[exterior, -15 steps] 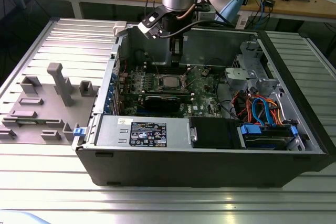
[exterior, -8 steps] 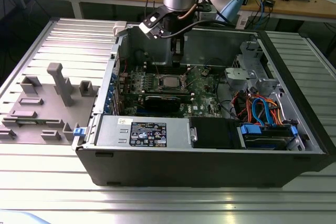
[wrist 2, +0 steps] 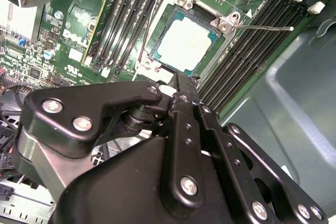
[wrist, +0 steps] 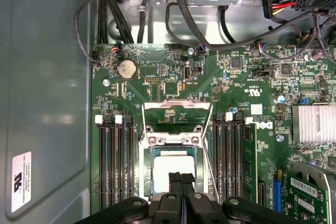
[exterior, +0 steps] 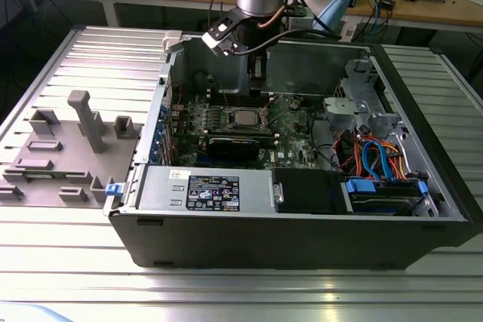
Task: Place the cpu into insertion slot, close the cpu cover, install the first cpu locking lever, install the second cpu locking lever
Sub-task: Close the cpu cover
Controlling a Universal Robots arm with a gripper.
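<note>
The cpu [wrist: 173,170] lies flat in the insertion slot [wrist: 148,174] on the green motherboard, silver top up; it is also seen as cpu [wrist 2: 186,43] and cpu [exterior: 243,118]. The cpu cover [wrist: 177,109] is swung open to the right of the socket, with green board showing through its window. A thin wire locking lever [wrist 2: 262,27] sticks out unlatched beside the socket, and a lever [wrist: 208,167] runs along the socket's side. My gripper [wrist: 181,178] hangs just above the cpu's edge, fingers pressed together with nothing between them; it also shows as gripper [wrist 2: 179,80] and gripper [exterior: 257,88].
Long black memory slots [wrist: 116,166] flank the socket on both sides. A graphics card [exterior: 240,145] lies in front of the socket. Cables [exterior: 373,157] and a drive cage fill the case on the exterior view's right. Grey fixtures [exterior: 87,122] stand on the table outside the case wall.
</note>
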